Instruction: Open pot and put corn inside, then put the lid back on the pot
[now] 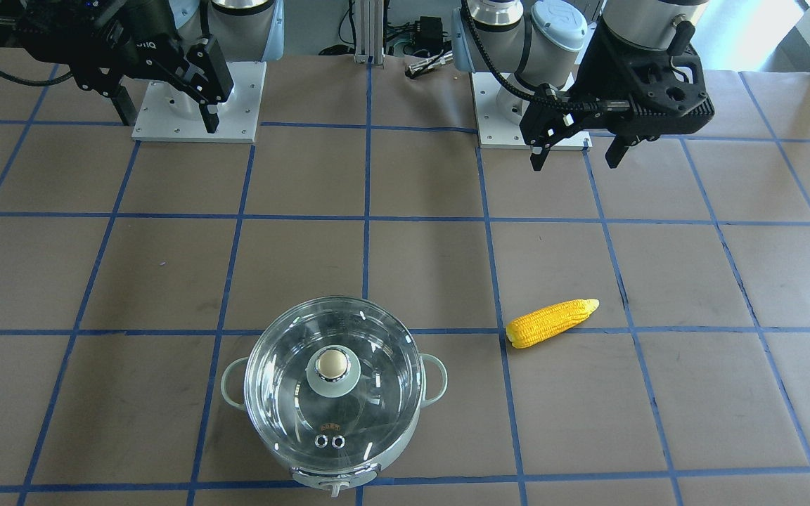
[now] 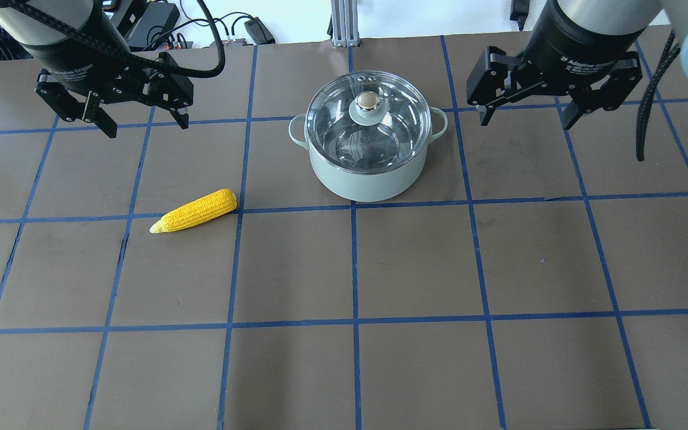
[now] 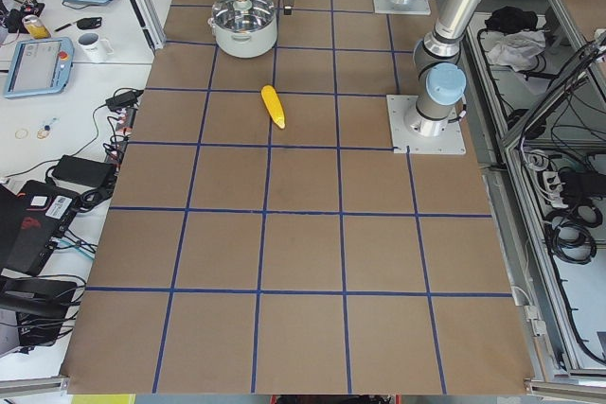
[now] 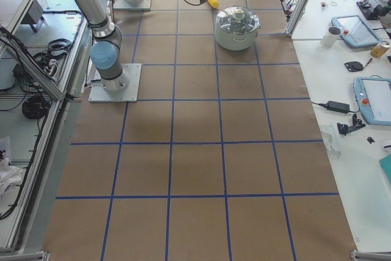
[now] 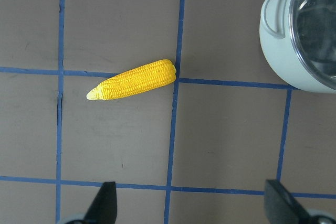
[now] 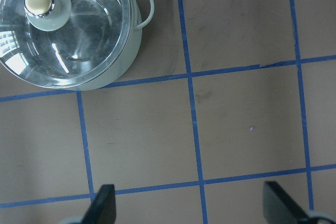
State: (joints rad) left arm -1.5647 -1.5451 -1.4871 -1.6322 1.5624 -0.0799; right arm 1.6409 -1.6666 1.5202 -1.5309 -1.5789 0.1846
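Observation:
The mint-green pot (image 2: 368, 173) stands at the far middle of the table with its glass lid (image 2: 368, 116) on it, beige knob (image 2: 368, 100) on top. It also shows in the front view (image 1: 335, 460). The yellow corn (image 2: 194, 211) lies flat on the table to the pot's left, tip pointing left; the left wrist view shows it too (image 5: 132, 80). My left gripper (image 2: 144, 122) is open and empty, high above the table behind the corn. My right gripper (image 2: 526, 116) is open and empty, high to the right of the pot.
The brown table (image 2: 415, 269) is marked with a blue tape grid. The arm base plates (image 1: 197, 105) sit on the robot's side. Tablets, mugs and cables lie on side benches (image 3: 57, 54) beyond the table's edge.

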